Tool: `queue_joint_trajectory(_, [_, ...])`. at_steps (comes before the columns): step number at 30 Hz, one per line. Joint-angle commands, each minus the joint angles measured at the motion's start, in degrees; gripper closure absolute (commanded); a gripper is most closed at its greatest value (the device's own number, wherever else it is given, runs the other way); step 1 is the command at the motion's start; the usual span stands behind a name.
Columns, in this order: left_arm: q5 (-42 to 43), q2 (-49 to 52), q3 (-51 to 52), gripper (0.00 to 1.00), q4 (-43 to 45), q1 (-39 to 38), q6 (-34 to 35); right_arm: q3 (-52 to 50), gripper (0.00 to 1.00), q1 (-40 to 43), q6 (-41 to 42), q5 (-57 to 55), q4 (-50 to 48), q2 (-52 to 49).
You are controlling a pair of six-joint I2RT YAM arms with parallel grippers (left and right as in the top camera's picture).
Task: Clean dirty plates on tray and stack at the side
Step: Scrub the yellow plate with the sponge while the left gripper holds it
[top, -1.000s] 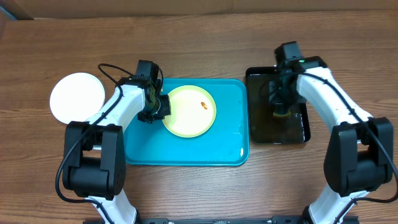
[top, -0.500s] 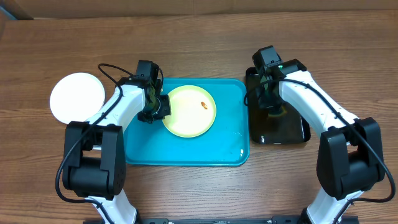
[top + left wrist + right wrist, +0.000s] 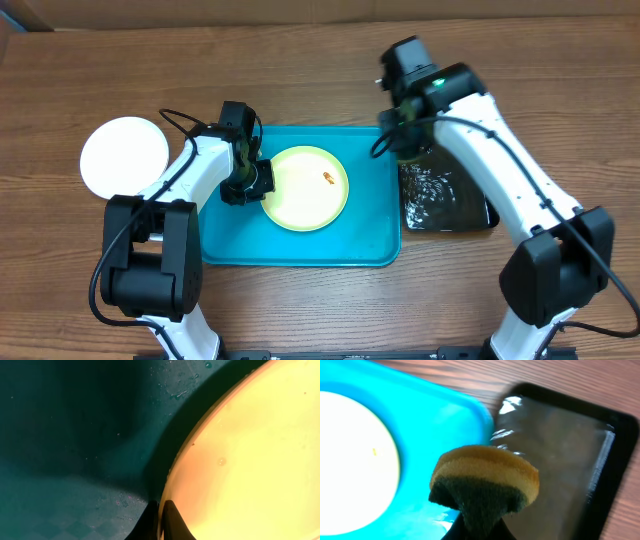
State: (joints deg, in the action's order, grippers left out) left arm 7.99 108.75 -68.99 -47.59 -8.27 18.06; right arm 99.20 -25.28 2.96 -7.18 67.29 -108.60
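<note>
Sponge (image 3: 485, 482) above right rim of tray (image 3: 300, 252) — left gripper (image 3: 159, 516) pinching plate (image 3: 300, 198) edge.

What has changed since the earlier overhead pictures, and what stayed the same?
The right gripper, shut on the sponge, left the black tray and swung left toward the turquoise tray; the black tray's water now ripples. The left gripper stayed shut on the yellow-green plate at its rim; the plate barely shifted. The white plate at far left did not move.
</note>
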Motion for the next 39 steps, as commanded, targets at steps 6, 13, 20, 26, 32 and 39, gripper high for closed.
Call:
queue_joint_trajectory(6, [-0.46,-0.22,0.28,0.96,-0.44,-0.44,0.85,-0.7,0.96,-8.52,0.24,1.27,-7.61,-0.44])
queue_joint_trajectory(13, [-0.46,-0.22,0.28,0.96,-0.52,-0.44,0.85,-0.7,0.96,-13.07,0.33,-3.48,-11.5,-6.84])
queue_joint_trajectory(20, [-0.46,-0.22,0.28,0.96,-0.61,-0.44,0.85,-0.7,0.96,-14.62,0.42,-4.79,-14.53,-13.38])
queue_joint_trajectory(26, [-0.46,-0.22,0.28,0.96,-0.66,-0.44,0.83,-0.74,0.96,-14.62,0.39,-3.91,-14.36,-16.59])
queue_joint_trajectory(32, [-0.46,-0.22,0.28,0.96,-0.63,-0.44,0.83,-0.9,0.96,-14.62,0.42,-1.6,-14.27,-20.2])
queue_joint_trajectory(39, [-0.46,-0.22,0.28,0.96,-0.59,-0.44,0.83,-1.01,0.96,-14.62,0.44,6.23,-15.32,-24.09])
